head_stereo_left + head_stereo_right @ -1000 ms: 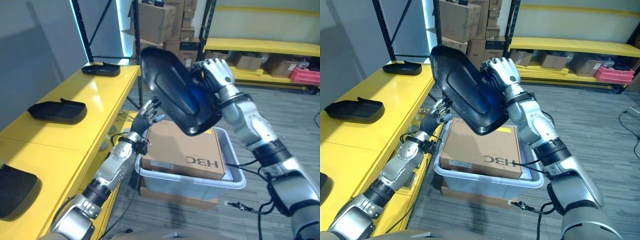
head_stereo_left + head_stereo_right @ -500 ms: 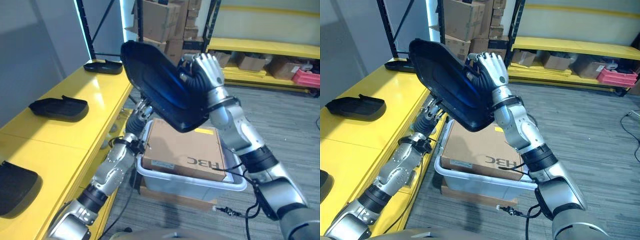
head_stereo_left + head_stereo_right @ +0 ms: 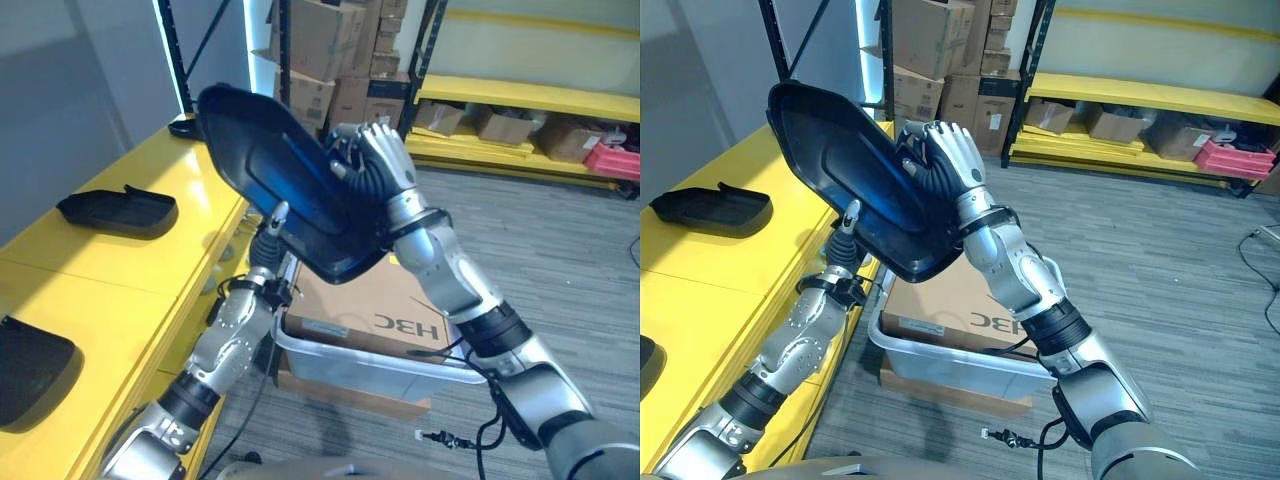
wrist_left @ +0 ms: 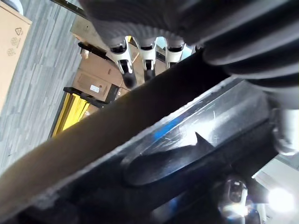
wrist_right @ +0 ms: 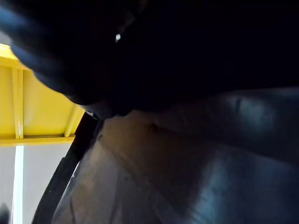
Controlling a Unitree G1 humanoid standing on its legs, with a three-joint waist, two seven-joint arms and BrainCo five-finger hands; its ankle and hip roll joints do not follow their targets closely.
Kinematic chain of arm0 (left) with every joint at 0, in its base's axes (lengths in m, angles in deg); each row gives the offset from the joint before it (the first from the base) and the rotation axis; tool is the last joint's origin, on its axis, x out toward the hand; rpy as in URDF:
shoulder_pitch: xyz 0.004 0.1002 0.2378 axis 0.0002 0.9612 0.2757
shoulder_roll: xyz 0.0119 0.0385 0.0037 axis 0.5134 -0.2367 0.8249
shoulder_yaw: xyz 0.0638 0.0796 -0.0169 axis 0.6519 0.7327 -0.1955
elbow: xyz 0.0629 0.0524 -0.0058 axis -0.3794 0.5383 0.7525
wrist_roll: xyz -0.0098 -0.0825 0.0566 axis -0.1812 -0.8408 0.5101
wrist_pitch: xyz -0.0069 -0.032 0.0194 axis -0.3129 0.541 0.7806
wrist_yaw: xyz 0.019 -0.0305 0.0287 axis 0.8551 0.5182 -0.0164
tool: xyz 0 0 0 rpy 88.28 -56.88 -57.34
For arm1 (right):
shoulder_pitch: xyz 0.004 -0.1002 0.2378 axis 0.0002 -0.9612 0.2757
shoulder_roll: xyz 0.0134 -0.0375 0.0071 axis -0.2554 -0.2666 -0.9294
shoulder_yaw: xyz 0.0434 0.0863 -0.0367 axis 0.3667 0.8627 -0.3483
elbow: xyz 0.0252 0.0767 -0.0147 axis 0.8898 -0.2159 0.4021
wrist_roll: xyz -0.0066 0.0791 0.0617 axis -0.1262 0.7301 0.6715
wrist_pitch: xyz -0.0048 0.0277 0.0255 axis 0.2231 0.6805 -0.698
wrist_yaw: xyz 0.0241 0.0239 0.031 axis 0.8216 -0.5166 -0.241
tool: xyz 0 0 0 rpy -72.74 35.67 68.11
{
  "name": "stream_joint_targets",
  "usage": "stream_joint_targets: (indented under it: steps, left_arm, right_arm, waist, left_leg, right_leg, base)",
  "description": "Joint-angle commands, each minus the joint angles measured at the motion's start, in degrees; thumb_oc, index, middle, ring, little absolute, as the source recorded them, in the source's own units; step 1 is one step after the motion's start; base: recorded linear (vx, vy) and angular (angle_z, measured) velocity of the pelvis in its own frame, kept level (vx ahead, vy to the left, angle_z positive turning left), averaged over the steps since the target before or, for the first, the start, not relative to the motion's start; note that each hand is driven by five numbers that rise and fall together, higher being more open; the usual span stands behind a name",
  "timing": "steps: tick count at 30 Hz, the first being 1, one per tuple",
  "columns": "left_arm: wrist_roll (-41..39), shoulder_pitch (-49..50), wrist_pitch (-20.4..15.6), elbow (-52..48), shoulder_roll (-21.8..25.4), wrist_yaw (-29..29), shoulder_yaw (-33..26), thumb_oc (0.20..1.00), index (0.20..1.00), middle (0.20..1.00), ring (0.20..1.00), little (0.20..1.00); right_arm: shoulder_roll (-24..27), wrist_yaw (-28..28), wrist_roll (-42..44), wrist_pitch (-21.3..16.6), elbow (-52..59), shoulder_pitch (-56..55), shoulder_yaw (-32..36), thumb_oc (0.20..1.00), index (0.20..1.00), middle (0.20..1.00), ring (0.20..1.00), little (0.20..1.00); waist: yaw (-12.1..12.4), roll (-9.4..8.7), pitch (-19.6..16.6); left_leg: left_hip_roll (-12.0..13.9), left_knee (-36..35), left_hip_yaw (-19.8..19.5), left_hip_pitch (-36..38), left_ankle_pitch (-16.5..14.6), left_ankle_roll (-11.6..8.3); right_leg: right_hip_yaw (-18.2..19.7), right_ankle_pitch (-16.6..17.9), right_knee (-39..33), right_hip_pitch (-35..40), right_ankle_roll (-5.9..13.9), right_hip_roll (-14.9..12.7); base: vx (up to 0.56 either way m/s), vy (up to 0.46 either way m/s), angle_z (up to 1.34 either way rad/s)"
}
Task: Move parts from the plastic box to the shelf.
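A flat black moulded plastic part (image 3: 118,208) lay at nine o'clock on the yellow metal shelf (image 3: 110,262). The left hand (image 3: 274,215) reached up under a large glossy black shell-shaped plastic part (image 3: 280,180) held aloft at centre, fingers (image 4: 127,73) straight against its edge. The right hand (image 3: 378,165) clasped that part's rim. Below, at five o'clock, a translucent plastic box (image 3: 380,361) held a brown cardboard carton (image 3: 390,308).

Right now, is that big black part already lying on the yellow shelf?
No, the big black part is held up in the air by the right hand, above the edge of the yellow shelf.
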Motion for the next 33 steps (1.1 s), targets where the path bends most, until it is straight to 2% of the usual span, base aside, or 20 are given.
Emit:
stream_joint_targets:
  steps: [1, 9, 12, 16, 17, 18, 20, 27, 29, 30, 33]
  left_arm:
    - [4.98, -8.87, -3.56, -0.67, -1.66, 1.76, 1.0, 0.2, 0.2, 0.2, 0.2, 0.2]
    - [9.27, -7.37, -3.46, -1.97, 1.39, 3.61, 0.05, 0.2, 0.2, 0.2, 0.2, 0.2]
    - [18.98, -7.24, -4.35, -1.91, 4.67, 1.44, -2.76, 0.2, 0.2, 0.2, 0.2, 0.2]
    - [26.7, -6.89, -5.28, -1.82, 7.86, -0.72, -6.7, 0.2, 0.2, 0.2, 0.2, 0.2]
    - [28.19, -6.4, -5.37, -2.02, 8.49, -1.17, -7.75, 0.2, 0.2, 0.2, 0.2, 0.2]
    - [31.32, -6.0, -5.42, -2.42, 9.45, -1.53, -8.71, 0.2, 0.2, 0.2, 0.2, 0.2]
    - [38.01, -4.79, -5.24, -2.87, 11.85, -3.17, -11.32, 0.2, 0.2, 0.2, 0.2, 0.2]
    - [46.54, 3.05, -5.25, -0.86, 17.2, -7.12, -23.58, 0.2, 0.2, 0.2, 0.2, 0.2]
    - [49.21, 5.42, -5.14, -0.81, 17.81, -8.18, -26.28, 0.2, 0.2, 0.2, 0.2, 0.2]
    - [51.05, 6.82, -5.39, -0.34, 17.91, -8.67, -28.84, 0.2, 0.2, 0.2, 0.2, 0.2]
    - [51.84, 7.28, -5.65, -0.42, 17.88, -8.99, -29.21, 0.2, 0.2, 0.2, 0.2, 0.2]
  right_arm:
    - [-2.88, -0.1, 4.53, -6.74, 5.41, 4.06, -3.47, 0.2, 0.2, 0.2, 0.2, 0.2]
    - [-0.69, -3.94, 7.78, -10.31, 9.81, 0.19, -4.96, 0.2, 0.2, 0.2, 0.2, 0.2]
    - [0.67, -4.47, 9.04, -11.58, 12.19, -1.69, -4.44, 0.2, 0.2, 0.2, 0.2, 0.2]
    - [2.31, -6.55, 11.08, -12.91, 14.57, -2.81, -4.67, 0.2, 0.2, 0.2, 0.2, 0.2]
    - [3.17, -7.02, 10.32, -12.95, 15.12, -2.67, -4.96, 0.812, 0.812, 0.812, 0.812, 0.812]
    - [4.01, -7.2, 9.57, -13.19, 15.83, -2.57, -5.04, 1.0, 1.0, 1.0, 1.0, 1.0]
    - [4.76, -7.16, 9.94, -14.02, 17.22, -3.55, -3.78, 1.0, 1.0, 1.0, 1.0, 1.0]
    - [9.06, -7.76, 14.49, -16.38, 17.96, -14.89, 5.22, 1.0, 1.0, 1.0, 1.0, 1.0]
    - [9.9, -8.48, 17.1, -16.63, 16.65, -20.07, 9.11, 1.0, 1.0, 1.0, 1.0, 1.0]
    - [9.83, -8.0, 19.1, -16.39, 13.74, -25.79, 13.93, 1.0, 1.0, 1.0, 1.0, 1.0]
    - [9.43, -7.92, 19.65, -16.27, 12.98, -28.51, 16.22, 1.0, 1.0, 1.0, 1.0, 1.0]
  waist:
    - [0.88, -1.64, -0.54]
    - [0.92, -1.43, -0.09]
    - [0.98, -1.39, 0.23]
    - [0.9, -1.18, 0.84]
    - [0.81, -1.15, 0.9]
    - [0.69, -1.09, 0.89]
    - [0.56, -0.82, 0.94]
    - [0.96, -0.18, 2.9]
    - [0.81, -0.14, 3.35]
    - [0.64, -0.04, 4.77]
    - [0.15, -0.32, 4.66]
  left_leg:
    - [-0.76, -0.23, -0.93, 4.0, -9.77, 2.48]
    - [-0.44, -0.28, -1.12, 3.66, -9.43, 2.17]
    - [-0.27, -0.31, -1.08, 3.51, -9.31, 1.87]
    - [0.26, -0.26, -1.33, 3.32, -8.97, 1.4]
    - [0.45, -0.25, -1.29, 3.3, -8.93, 1.23]
    - [0.67, -0.25, -1.16, 3.39, -8.96, 1.03]
    - [1.1, 0.09, -0.89, 3.76, -9.15, 0.71]
    - [0.79, 7.02, -1.77, 0.7, -10.42, -0.39]
    - [0.41, 8.64, -2.02, -0.74, -9.81, -0.99]
    - [-0.01, 10.73, -0.7, -3.14, -8.03, -1.87]
    - [-0.74, 12.09, 0.09, -5.18, -7.38, -1.96]
  right_leg:
    - [-1.37, -6.51, 0.22, 0.88, 1.17, -1.69]
    - [-1.64, -6.44, 0.21, 0.66, 1.11, -1.49]
    - [-1.62, -6.61, 0.49, 0.48, 1.16, -1.52]
    - [-2.0, -7.07, 1.73, -0.07, 0.87, -1.43]
    - [-2.15, -7.09, 1.61, -0.03, 0.78, -1.27]
    - [-2.2, -7.14, 1.3, 0.12, 0.68, -0.97]
    - [-1.93, -7.22, 0.59, 0.54, 0.5, -0.43]
    - [-1.77, -8.39, 0.35, 1.22, -0.79, 0.26]
    - [-2.8, -8.7, 0.23, 1.4, -1.16, 0.35]
    - [-4.7, -8.88, 0.22, 1.8, -1.38, 0.02]
    - [-6.01, -8.94, 0.2, 1.56, -1.37, -0.4]
  base:
    - [-0.03, -0.008, -0.02]
    - [-0.01, -0.001, 0.0]
    - [0.01, -0.025, 0.01]
    - [0.01, -0.056, -0.01]
    - [0.03, -0.086, 0.01]
    - [0.04, -0.092, 0.02]
    - [0.06, -0.085, -0.02]
    - [0.04, -0.083, -0.01]
    - [0.02, -0.053, 0.14]
    - [-0.01, -0.025, 0.21]
    - [-0.02, -0.006, 0.49]
